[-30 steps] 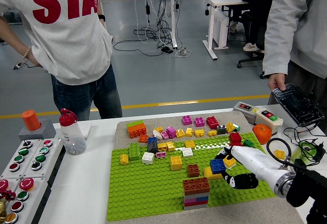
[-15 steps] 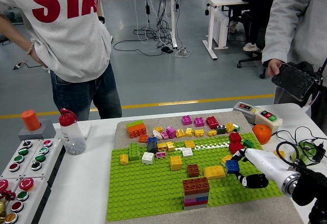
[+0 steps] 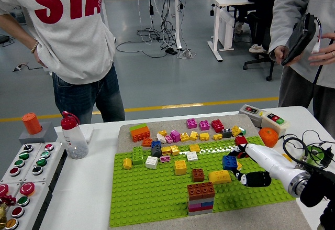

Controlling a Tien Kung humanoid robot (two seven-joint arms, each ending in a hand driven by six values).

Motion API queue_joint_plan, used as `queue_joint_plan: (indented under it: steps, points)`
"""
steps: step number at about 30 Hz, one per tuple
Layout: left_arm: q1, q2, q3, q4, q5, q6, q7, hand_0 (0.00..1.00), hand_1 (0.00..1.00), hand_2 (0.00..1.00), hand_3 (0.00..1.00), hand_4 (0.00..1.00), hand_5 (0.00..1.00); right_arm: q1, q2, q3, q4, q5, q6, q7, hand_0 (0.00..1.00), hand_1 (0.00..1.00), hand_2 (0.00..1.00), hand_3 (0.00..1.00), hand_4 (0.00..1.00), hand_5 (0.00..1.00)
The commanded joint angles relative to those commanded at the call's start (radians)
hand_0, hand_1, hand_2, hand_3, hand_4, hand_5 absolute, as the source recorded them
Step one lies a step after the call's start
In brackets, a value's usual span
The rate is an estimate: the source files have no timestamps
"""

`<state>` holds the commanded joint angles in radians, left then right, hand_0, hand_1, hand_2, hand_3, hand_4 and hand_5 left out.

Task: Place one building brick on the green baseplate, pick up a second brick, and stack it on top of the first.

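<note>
Now, right hand pinching studded blue brick, above bumpy green baseplate, glossy plastic.

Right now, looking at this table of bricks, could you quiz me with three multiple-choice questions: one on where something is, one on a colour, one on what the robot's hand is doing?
1. Where does the orange ball sit?
A. Off the green baseplate's right far corner
B. Beside the bottle
C. On the stacked tower

2. What colour is the brick at the right hand?
A. Pink
B. Blue
C. White

3. What is the right hand doing?
A. Resting flat, empty
B. Pressing a button
C. Holding a brick

Answers: 1 A, it lies past the plate's edge. 2 B, it is plainly blue. 3 C, the fingers close around the brick.
</note>
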<state>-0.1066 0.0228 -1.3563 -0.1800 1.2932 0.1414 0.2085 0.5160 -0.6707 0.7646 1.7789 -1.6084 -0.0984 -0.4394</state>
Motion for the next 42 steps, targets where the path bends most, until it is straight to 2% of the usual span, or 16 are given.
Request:
queue_joint_plan:
  steps: [5,12,24,42]
  points:
    - [-0.001,0.001,0.001,0.0,-0.004,0.001,-0.001,0.662,0.682,0.699,0.575,0.3,0.998,0.005,-0.02,0.01,0.0,0.047,0.018,-0.001,0.89,0.76,0.758,0.574,0.47,0.176]
    - [-0.003,0.003,0.0,0.0,-0.004,0.001,0.0,0.663,0.682,0.699,0.575,0.3,0.998,0.03,-0.035,-0.037,0.0,0.067,0.033,-0.013,0.89,0.759,0.759,0.573,0.47,0.175]
    - [-0.005,0.004,0.001,0.0,-0.006,0.0,0.001,0.663,0.683,0.699,0.576,0.301,0.998,0.058,-0.01,-0.077,0.0,0.039,0.023,-0.014,0.889,0.76,0.758,0.574,0.47,0.177]
    - [-0.007,0.006,0.0,0.0,0.001,-0.001,0.003,0.664,0.684,0.699,0.576,0.302,0.998,0.075,0.006,-0.076,0.0,0.027,0.022,-0.011,0.887,0.757,0.757,0.573,0.47,0.175]
